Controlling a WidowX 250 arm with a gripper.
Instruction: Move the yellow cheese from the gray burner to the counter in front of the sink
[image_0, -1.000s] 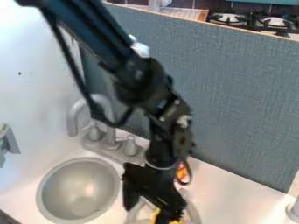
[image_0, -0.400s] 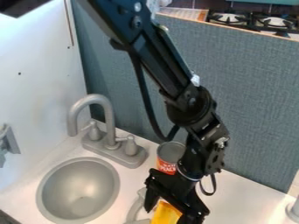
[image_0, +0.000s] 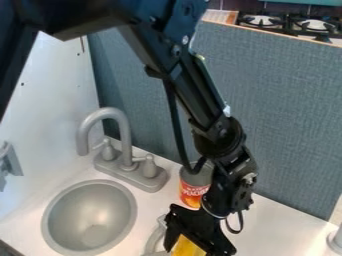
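Pincer (image_0: 198, 249) slightly lower, can (image_0: 194, 190) more exposed

The worktop (image_0: 277, 227) is white. The side wall (image_0: 50, 95) is white, marked with small dark dots. The back panel (image_0: 280, 115) is blue-grey with a fine woven-look texture pattern; its top edge is light brown. The sink bowl (image_0: 90, 215) and the faucet (image_0: 120, 117) are grey. The can (image_0: 194, 186) is grey in its upper part; its label is red with white lettering and has orange at the bottom. The block (image_0: 189, 246) at the gripper (image_0: 196, 246) is yellow. The gripper is black. The arm (image_0: 194, 90) is black, with dark blue tints on its upper section. The stove burners (image_0: 264, 21) are black and pale grey.
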